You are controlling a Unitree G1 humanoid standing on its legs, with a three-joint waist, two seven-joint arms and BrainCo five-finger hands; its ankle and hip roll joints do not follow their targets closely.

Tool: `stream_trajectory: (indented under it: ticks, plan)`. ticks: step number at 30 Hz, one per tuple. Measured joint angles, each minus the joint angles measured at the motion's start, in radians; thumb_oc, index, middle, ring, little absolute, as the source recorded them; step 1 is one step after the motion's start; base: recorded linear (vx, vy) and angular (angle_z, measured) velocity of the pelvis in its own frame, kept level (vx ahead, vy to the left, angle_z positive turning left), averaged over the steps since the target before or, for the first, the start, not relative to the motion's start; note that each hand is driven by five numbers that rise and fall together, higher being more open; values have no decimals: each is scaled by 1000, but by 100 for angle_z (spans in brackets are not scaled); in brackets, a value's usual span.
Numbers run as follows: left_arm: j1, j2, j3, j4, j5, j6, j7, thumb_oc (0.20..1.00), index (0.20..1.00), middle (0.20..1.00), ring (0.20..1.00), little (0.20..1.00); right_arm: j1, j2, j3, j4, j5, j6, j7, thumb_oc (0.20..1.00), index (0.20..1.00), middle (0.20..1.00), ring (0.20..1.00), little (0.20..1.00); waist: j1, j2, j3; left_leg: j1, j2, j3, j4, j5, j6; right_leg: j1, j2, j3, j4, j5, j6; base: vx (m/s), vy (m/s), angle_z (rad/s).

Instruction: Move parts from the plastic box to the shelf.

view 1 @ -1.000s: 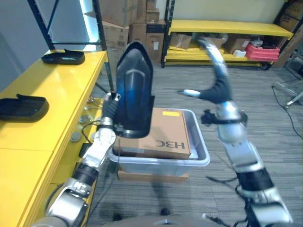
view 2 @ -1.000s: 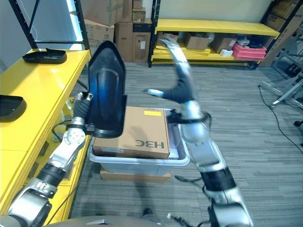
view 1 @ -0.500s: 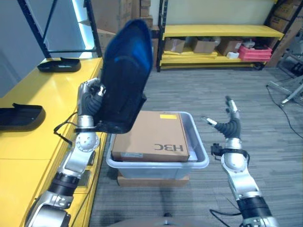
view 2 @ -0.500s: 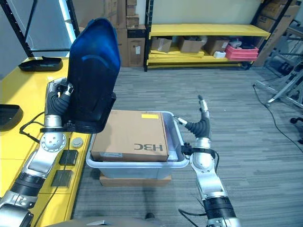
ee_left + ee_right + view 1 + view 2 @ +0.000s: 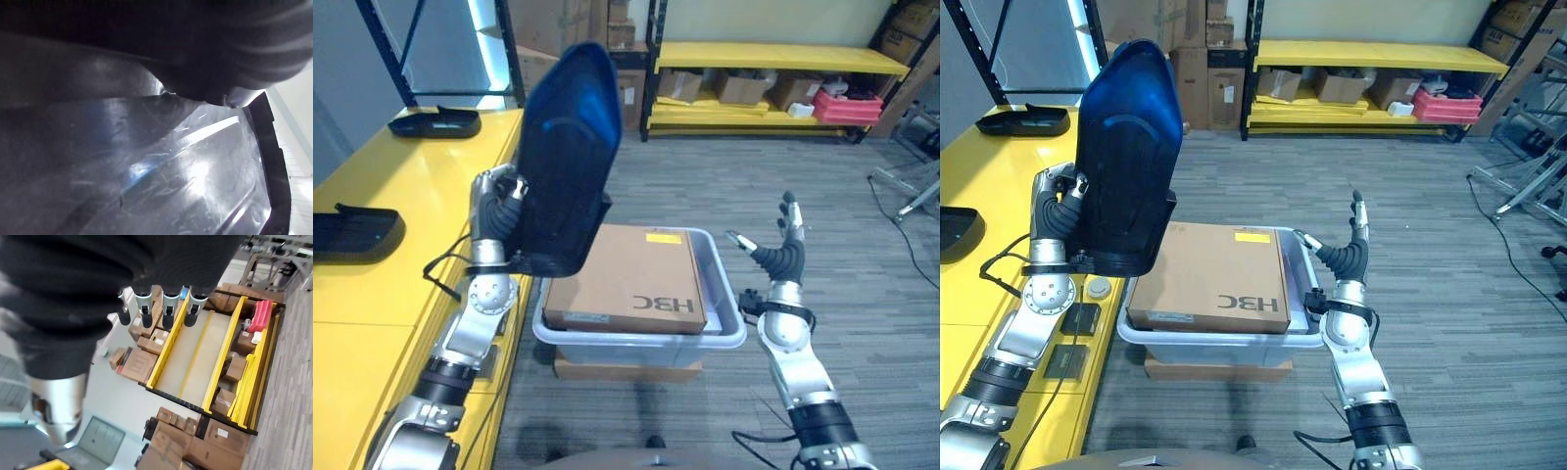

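My left hand (image 5: 491, 211) has its fingers curled on the dark part (image 5: 566, 171), upright above the plastic box (image 5: 729, 318), ready for the yellow shelf (image 5: 391, 206). My right hand (image 5: 779, 257), fingers spread, stays clear.

- A short row of large dark letters (image 5: 663, 303) is printed on the top of the cardboard box (image 5: 626, 279) that lies in the plastic box (image 5: 732, 299). The letters stand upside down, near the box's near edge.
- A small yellow label (image 5: 666, 236) is stuck at the far edge of the same top; its print cannot be made out.
- White labels (image 5: 217, 432) are seen on stacked cartons in the right wrist view, too small to be read.
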Motion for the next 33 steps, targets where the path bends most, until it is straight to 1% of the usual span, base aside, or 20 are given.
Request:
stream_trajectory:
  ticks: [2,3,6,8,10,12,14,17,19,21,22,23,24,26,28,29,30,31,32,33]
  plan:
    - [17,7,19,-44,0,-1,-11,200,200,200,200,200,31,-27,4,0,-1,1,42,1000,1000,1000,1000,1000,4,-5,6,-2,1,-3,0,0,0,0,0,-9,0,-2,-2,7,-11,8]
    - [66,0,52,-114,0,-9,-19,200,200,200,200,200,92,19,-29,12,17,2,61,1000,1000,1000,1000,1000,7,-6,7,-2,2,-11,0,-1,-1,9,0,-21,3,-3,-3,-8,-23,20]
    - [170,2,91,-214,0,-16,-25,200,200,200,200,200,174,125,-16,133,243,-45,118,1000,1000,1000,1000,1000,26,-3,11,-1,-2,-44,0,-4,-2,32,0,-47,7,-16,-1,-16,-11,26]
    - [236,3,114,-264,-1,-28,-26,200,200,200,200,200,248,123,42,238,316,-7,164,1000,1000,1000,1000,1000,62,3,18,-11,-7,-66,0,-3,-1,42,-2,-74,7,-27,1,14,-10,44]
    - [363,1,203,-338,-1,-44,-26,200,200,200,200,200,306,137,57,337,267,41,178,1000,1000,1000,1000,1000,89,17,31,-12,-14,-88,1,-10,4,47,-13,-87,7,-38,3,29,1,36]
    - [458,-29,328,-359,-25,-42,7,200,200,200,200,200,390,163,55,274,246,71,178,1000,1000,1000,1000,1000,110,37,51,-16,-26,-116,5,-3,6,64,-22,-125,7,-44,8,33,5,46]
    - [447,-40,348,-340,-59,-45,43,200,200,200,200,200,357,180,85,273,240,70,184,1000,1000,1000,1000,1000,143,36,56,-17,-37,-138,1,-3,6,85,-25,-149,7,-50,14,13,16,44]
    - [460,-46,336,-330,-59,-48,50,200,200,200,200,200,273,175,131,274,235,54,206,1000,1000,1000,1000,1000,168,27,57,-36,-67,-226,7,1,17,112,-51,-249,20,-74,20,29,103,97]
    - [455,-43,380,-331,-57,-46,61,200,200,200,200,200,191,135,201,288,125,57,215,1000,1000,1000,1000,1000,196,24,73,-48,-95,-232,59,-23,46,97,-91,-266,140,-138,28,-62,15,67]
    - [332,-43,332,-294,-57,-46,98,200,200,200,200,200,191,117,189,270,79,51,232,1000,1000,1000,1000,1000,178,58,96,-49,-126,-365,114,-10,60,44,-106,-180,425,-193,-36,-143,-62,168]
    - [274,-26,312,-291,-56,-48,100,200,200,200,200,200,193,109,192,254,78,52,233,1000,1000,1000,1000,1000,151,58,95,-64,-121,-413,120,-15,65,-23,-69,-20,509,-245,-2,-2,-82,178]
    - [238,21,301,-290,-56,-60,111,200,200,200,200,200,184,113,193,234,69,50,237,1000,1000,1000,1000,1000,152,52,94,-93,-127,-415,123,-11,59,-77,-26,150,551,-282,24,-3,-98,125]
    - [224,65,310,-290,-54,-67,119,200,200,200,200,200,156,118,196,234,52,46,241,1000,1000,1000,1000,1000,150,26,91,-103,-131,-401,121,0,53,-109,-15,218,546,-303,24,-59,-176,65]
    - [228,82,321,-272,-40,-67,120,200,200,200,200,200,118,116,196,230,40,43,241,1000,1000,1000,1000,1000,148,10,84,-101,-144,-422,128,-1,44,-119,24,296,496,-316,-2,-123,-251,37]
    - [255,26,349,-270,-34,-69,138,200,200,200,200,200,74,91,234,170,39,41,245,1000,1000,1000,1000,1000,150,9,77,-99,-124,-426,119,1,21,-119,47,235,431,-307,-40,-143,-489,-9]
    - [351,-25,394,-302,-36,-70,139,200,200,200,200,200,24,98,253,133,44,26,249,1000,1000,1000,1000,1000,172,42,77,-91,-47,-381,101,-4,-12,-125,83,169,397,-297,-55,-137,-467,-62]
    - [380,-34,399,-297,-36,-71,140,200,200,200,200,200,23,93,254,115,47,11,250,1000,1000,1000,1000,1000,188,53,79,-109,-24,-389,126,-7,-24,-111,110,136,372,-246,-64,-139,-295,-35]
    - [390,-50,388,-283,-36,-73,139,200,200,200,200,200,31,68,257,98,52,6,253,1000,1000,1000,1000,1000,178,72,77,-130,2,-422,150,-18,-50,-100,138,100,372,-242,-77,-271,-153,47]
    - [394,-78,378,-283,-39,-69,139,200,200,200,200,200,51,40,242,60,57,-1,262,1000,1000,1000,1000,1000,176,73,90,-142,23,-433,170,-28,-49,-83,159,67,352,-240,-105,-339,-174,79]
    - [404,-78,365,-277,-41,-68,139,200,200,200,200,200,65,22,233,58,73,-8,267,1000,1000,1000,1000,1000,171,72,94,-157,32,-434,166,1,-51,-71,174,39,342,-222,-130,-277,-107,120]
